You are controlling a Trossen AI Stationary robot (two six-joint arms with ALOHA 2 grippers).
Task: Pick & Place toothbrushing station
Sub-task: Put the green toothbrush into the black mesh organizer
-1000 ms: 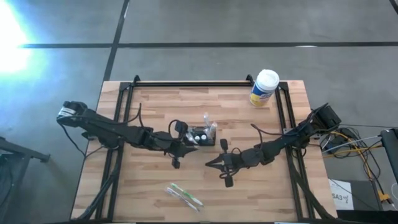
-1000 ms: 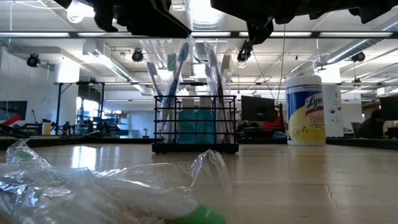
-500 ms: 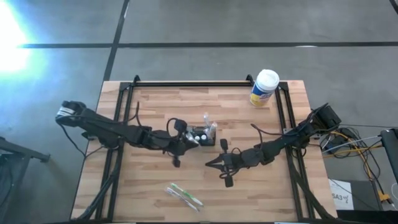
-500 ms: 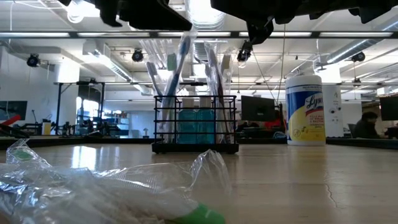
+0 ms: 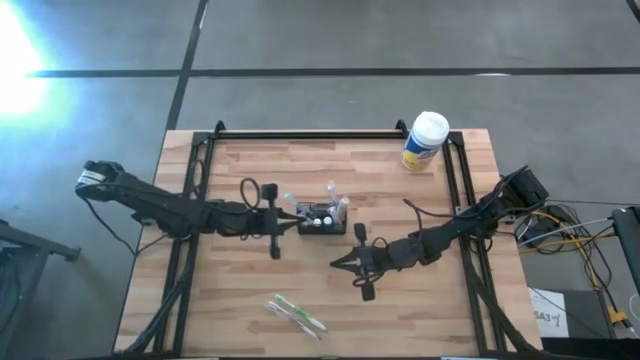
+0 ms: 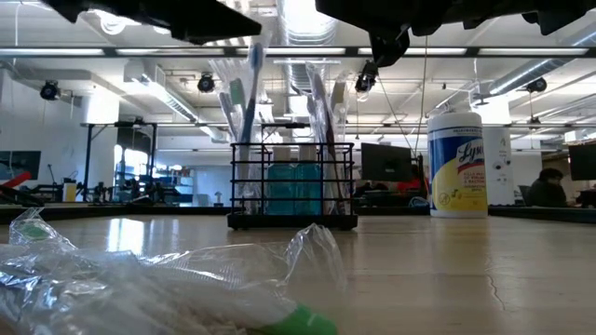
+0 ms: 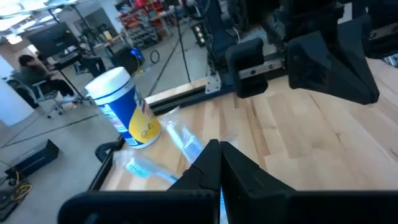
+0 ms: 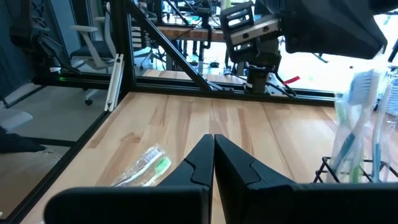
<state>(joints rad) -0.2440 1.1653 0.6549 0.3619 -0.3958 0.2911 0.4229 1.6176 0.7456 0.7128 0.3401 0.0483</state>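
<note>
1. The toothbrushing station (image 5: 321, 217), a black mesh organiser, stands upright near the middle of the counter (image 5: 240, 290), loaded with wrapped toothbrushes (image 6: 250, 102) and blue bottles (image 6: 298, 189).
2. The left gripper (image 5: 274, 222) sits just beside the station's left end, fingers clenched on the top of a wrapped toothbrush.
3. The right gripper (image 5: 347, 262) hovers near the station's front right, apart from it, fingers likewise pressed together but empty.
4. Two wrapped toothbrushes lie loose near the counter's front edge; a wipes canister (image 5: 425, 141) stands at the back right.
5. Judgement: the step in hand is shifting a grasped toothbrush in the station.
6. The next move calls for spreading the left fingers and closing over the station's rim, keeping it upright.
</note>
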